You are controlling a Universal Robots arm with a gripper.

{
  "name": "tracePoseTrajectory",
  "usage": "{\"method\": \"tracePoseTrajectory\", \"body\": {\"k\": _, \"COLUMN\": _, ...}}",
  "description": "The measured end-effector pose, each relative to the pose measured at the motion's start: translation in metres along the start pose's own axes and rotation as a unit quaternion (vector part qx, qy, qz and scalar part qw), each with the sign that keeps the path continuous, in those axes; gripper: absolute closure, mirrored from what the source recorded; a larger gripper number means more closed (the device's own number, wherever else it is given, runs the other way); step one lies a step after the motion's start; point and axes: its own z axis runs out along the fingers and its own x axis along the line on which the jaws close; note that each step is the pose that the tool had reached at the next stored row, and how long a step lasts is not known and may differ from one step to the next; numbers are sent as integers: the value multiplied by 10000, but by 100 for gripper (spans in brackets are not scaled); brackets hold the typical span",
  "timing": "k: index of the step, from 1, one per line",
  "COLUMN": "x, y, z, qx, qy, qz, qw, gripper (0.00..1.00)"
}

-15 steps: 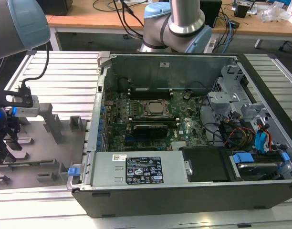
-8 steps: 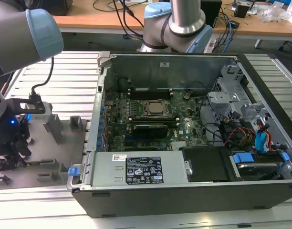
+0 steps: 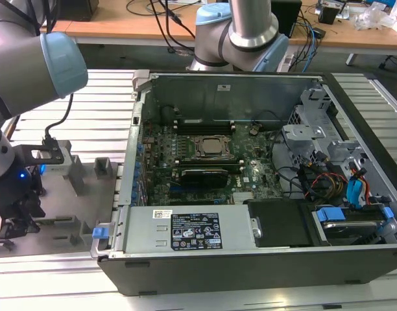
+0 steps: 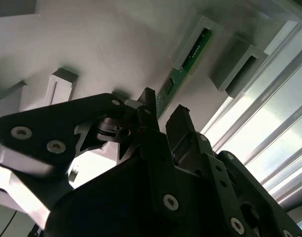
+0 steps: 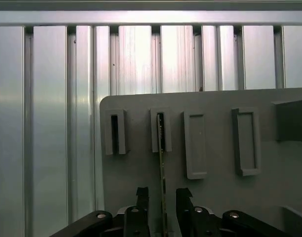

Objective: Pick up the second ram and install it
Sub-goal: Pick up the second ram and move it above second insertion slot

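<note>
First wrist view: end effector (image 5: 162, 191), parted, straddles second ram (image 5: 162, 163), gaps either side; second wrist view shows its green face

We count one green ram strip (image 4: 189, 55), one gripper (image 5: 162, 193) with two fingers (image 5: 142, 201), four whole gray slotted holders (image 5: 195, 144) on one plate (image 5: 136, 168), and one open computer case (image 3: 250, 265) holding one silver processor socket (image 3: 213, 148).

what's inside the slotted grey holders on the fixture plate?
One holder has the second ram standing on edge in it, running out between the fingers of the open claw. The slot beside it looks dark and empty. The ram's other end is hidden behind the claw.
</note>
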Motion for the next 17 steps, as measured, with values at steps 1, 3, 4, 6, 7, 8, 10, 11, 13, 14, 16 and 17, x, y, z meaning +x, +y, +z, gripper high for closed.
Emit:
{"method": "tracePoseTrajectory", "body": {"k": 1, "x": 0, "y": 0, "z": 0, "qx": 0, "qy": 0, "qz": 0, "qw": 10000, "gripper": 64}}
{"method": "tracePoseTrajectory", "body": {"k": 3, "x": 0, "y": -1, "z": 1, "qx": 0, "qy": 0, "qz": 0, "qw": 10000, "gripper": 64}}
{"method": "tracePoseTrajectory", "body": {"k": 4, "x": 0, "y": -1, "z": 2, "qx": 1, "qy": 0, "qz": 0, "qw": 10000, "gripper": 64}}
{"method": "tracePoseTrajectory", "body": {"k": 6, "x": 0, "y": -1, "z": 2, "qx": 1, "qy": -1, "qz": 0, "qw": 10000, "gripper": 65}}
{"method": "tracePoseTrajectory", "body": {"k": 7, "x": 0, "y": -1, "z": 2, "qx": 0, "qy": 0, "qz": 0, "qw": 10000, "gripper": 72}}
{"method": "tracePoseTrajectory", "body": {"k": 8, "x": 0, "y": -1, "z": 2, "qx": 1, "qy": -1, "qz": 0, "qw": 10000, "gripper": 78}}
{"method": "tracePoseTrajectory", "body": {"k": 10, "x": 0, "y": 0, "z": 2, "qx": 1, "qy": 0, "qz": 0, "qw": 10000, "gripper": 86}}
{"method": "tracePoseTrajectory", "body": {"k": 11, "x": 0, "y": -1, "z": 3, "qx": 1, "qy": 0, "qz": 0, "qw": 10000, "gripper": 86}}
{"method": "tracePoseTrajectory", "body": {"k": 13, "x": 0, "y": -1, "z": 3, "qx": 1, "qy": 0, "qz": 0, "qw": 10000, "gripper": 86}}
{"method": "tracePoseTrajectory", "body": {"k": 14, "x": 0, "y": -1, "z": 3, "qx": 1, "qy": 0, "qz": 0, "qw": 10000, "gripper": 86}}
{"method": "tracePoseTrajectory", "body": {"k": 16, "x": 0, "y": -1, "z": 4, "qx": 1, "qy": 0, "qz": 0, "qw": 10000, "gripper": 86}}
{"method": "tracePoseTrajectory", "body": {"k": 17, "x": 0, "y": -1, "z": 4, "qx": 1, "qy": 0, "qz": 0, "qw": 10000, "gripper": 86}}
